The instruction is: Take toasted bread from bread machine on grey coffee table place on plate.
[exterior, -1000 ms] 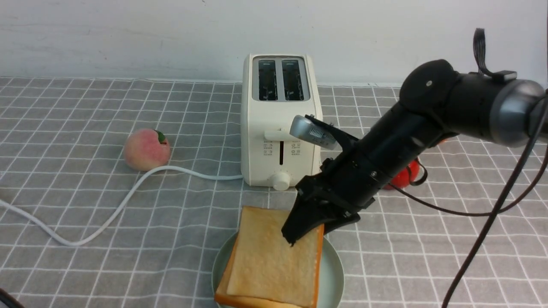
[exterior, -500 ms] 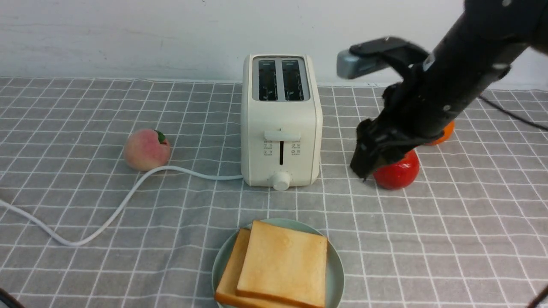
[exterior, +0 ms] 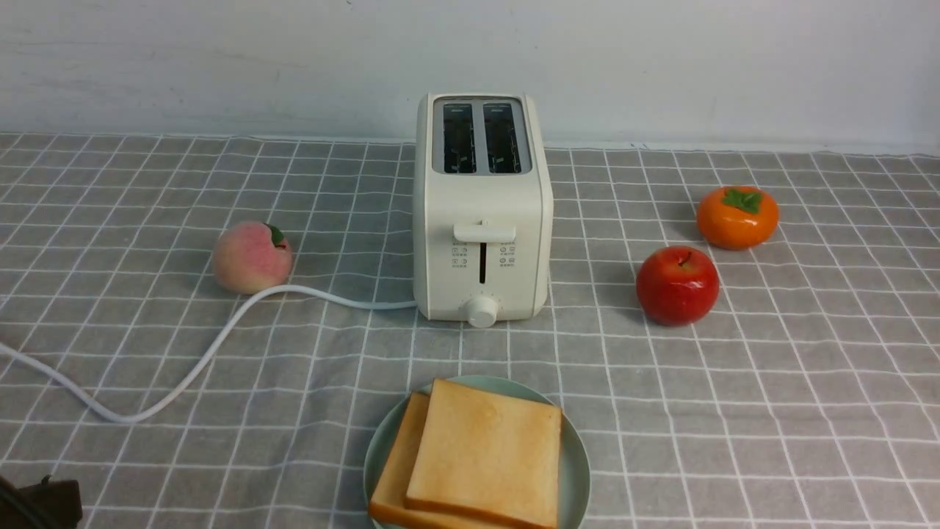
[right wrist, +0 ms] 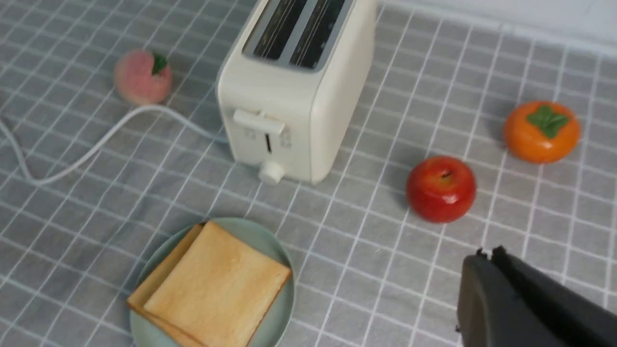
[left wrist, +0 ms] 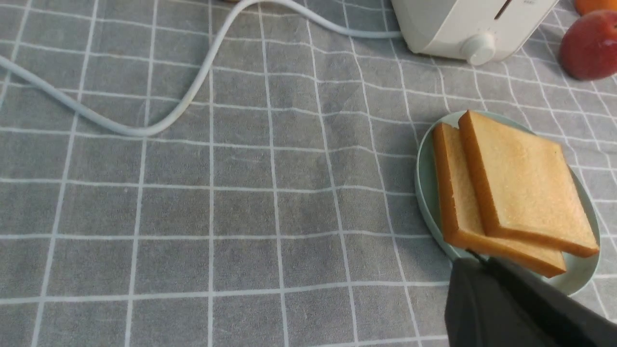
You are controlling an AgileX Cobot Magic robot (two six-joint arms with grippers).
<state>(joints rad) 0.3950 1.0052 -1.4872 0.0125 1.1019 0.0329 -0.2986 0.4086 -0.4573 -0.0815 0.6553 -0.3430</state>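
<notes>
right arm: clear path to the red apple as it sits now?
Probably yes. Only bare grey cloth lies between the right gripper and the red apple; the persimmon and toaster stand clear of that line. Fingers are shut, so they'd need opening first.

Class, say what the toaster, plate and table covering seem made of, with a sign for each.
Toaster: probably plastic; smooth cream shell, rounded moulded corners. Plate: ceramic or melamine, unclear; plain mint, faint sheen. Table covering: cloth; matte grey, slightly rippled grid lines.

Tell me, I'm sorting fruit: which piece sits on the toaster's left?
The pink peach, beside the white cord; the red apple and orange persimmon both sit on the toaster's right.
</notes>
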